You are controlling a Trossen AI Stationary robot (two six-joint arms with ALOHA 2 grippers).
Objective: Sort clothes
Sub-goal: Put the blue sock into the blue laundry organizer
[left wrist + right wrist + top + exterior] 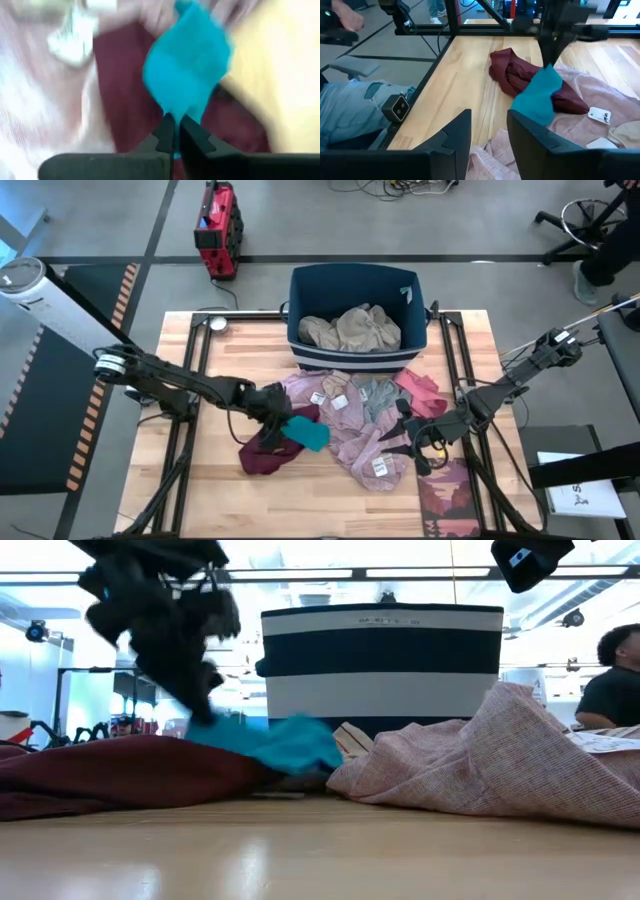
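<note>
My left gripper (283,418) is shut on a teal garment (310,432), which also shows in the left wrist view (187,70) and the right wrist view (537,97). The teal garment lies over a maroon garment (268,452) and beside mauve-pink garments (352,435) with white tags. Grey (376,394) and coral pink (420,388) garments lie in front of the dark blue bin (300,290), which holds a tan garment (352,328). My right gripper (489,137) is open and empty, high over the right side of the pile (424,442). My left gripper pinches a narrow end of the teal garment (175,116) between its two fingers. The fingers come slanting down from the table's left. That end is raised (549,69), and the garment's lower part (530,114) rests on the maroon and mauve-pink garments.
The bin stands at the table's far edge, in the middle. A patterned dark red mat (455,498) lies at the near right corner. Bare wood shows at the near left (200,490). A person sits beyond the table in the low view (610,680).
</note>
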